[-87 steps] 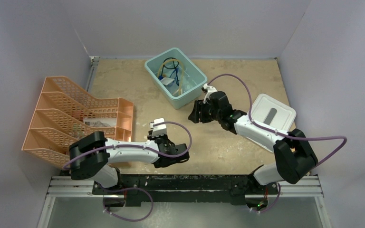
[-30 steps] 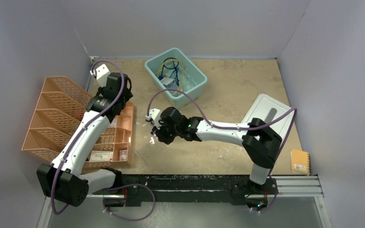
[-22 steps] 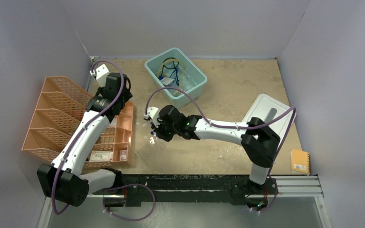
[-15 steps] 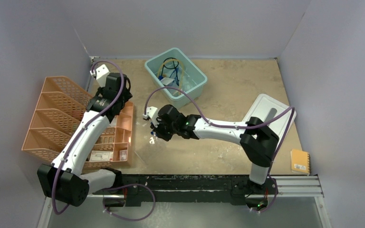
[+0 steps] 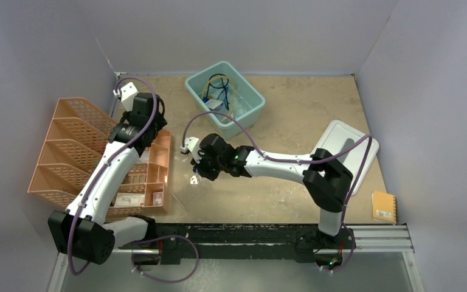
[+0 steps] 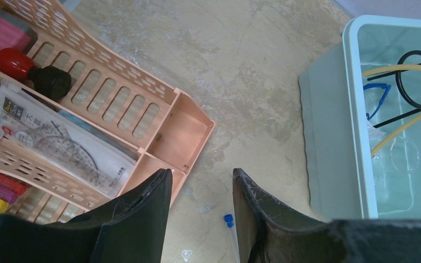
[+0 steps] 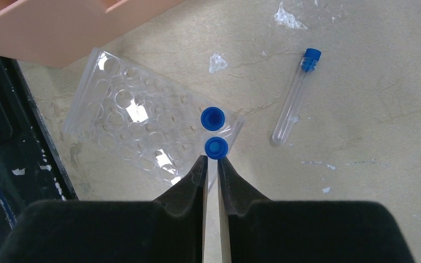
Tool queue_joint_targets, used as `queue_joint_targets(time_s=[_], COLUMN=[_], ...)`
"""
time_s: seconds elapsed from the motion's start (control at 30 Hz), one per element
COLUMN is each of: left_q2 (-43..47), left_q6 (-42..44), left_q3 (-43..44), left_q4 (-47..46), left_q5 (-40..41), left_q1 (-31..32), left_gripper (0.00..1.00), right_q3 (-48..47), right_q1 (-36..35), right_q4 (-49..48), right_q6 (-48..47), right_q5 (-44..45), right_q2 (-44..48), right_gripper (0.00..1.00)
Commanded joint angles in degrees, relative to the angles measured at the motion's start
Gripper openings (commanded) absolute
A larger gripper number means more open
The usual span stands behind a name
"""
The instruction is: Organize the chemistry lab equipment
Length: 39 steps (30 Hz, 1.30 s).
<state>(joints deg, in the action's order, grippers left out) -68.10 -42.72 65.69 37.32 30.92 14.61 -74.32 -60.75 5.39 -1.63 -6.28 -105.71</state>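
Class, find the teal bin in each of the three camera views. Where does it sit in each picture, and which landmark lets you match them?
Top external: the teal bin sits at upper centre, towards the far side of the table.
Left wrist: the teal bin runs along the right edge, cut off by the frame.
Right wrist: not in it.
Shared landmark: the orange organizer, at the left in the top view, upper left in the left wrist view, top-left corner in the right wrist view.

A robotics test cell is suggested by 2 arms [image 5: 106,176] [image 5: 280,164] bolted to a black rail [image 5: 237,234], a scuffed tabletop [image 5: 292,115] and grey walls [image 5: 243,30].
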Motion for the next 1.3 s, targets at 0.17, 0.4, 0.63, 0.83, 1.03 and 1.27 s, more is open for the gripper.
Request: queue_joint_targets(time_s=[0.17,0.4,0.63,0.83,1.03,1.27], left_q2=[0.9,0.9,0.9,1.2,1.9,3.4], left_q6=[1.5,1.4,1.3,1.2,0.9,0.7], left_q3=[-0.8,-1.1,-0.6,-0.1,0.3,1.6], left_q4=[-2.6,-2.7,-2.6,-2.2,-1.5,1.1], left_q5=[-0.8,-1.0,-1.2,-1.0,-0.5,0.9], left_q1=[-1.1,-1.6,-1.9,-2.1,-2.3,-2.5], left_gripper=[0.43,0.43,0.43,0.43,0.43,0.44], right_q3=[-2.1,-1.1,1.0,5.4,6.2,-3.1], right_q1=[-0.9,-1.2,-1.2,-0.9,2.2,7.1], right_q4=[-1.2,-2.3,-2.0,-4.5,-4.9,1.3], right_q6=[-2.8,-4.3,-1.8,1.2,7.2,9.4], right_q5=[-2.5,-3.4,-1.9,2.8,7.9,4.8], right_q2=[0.9,1.8,5.0,10.6,9.8,1.7], right_gripper=[0.13,0.13,0.14,0.31,0.29,0.37])
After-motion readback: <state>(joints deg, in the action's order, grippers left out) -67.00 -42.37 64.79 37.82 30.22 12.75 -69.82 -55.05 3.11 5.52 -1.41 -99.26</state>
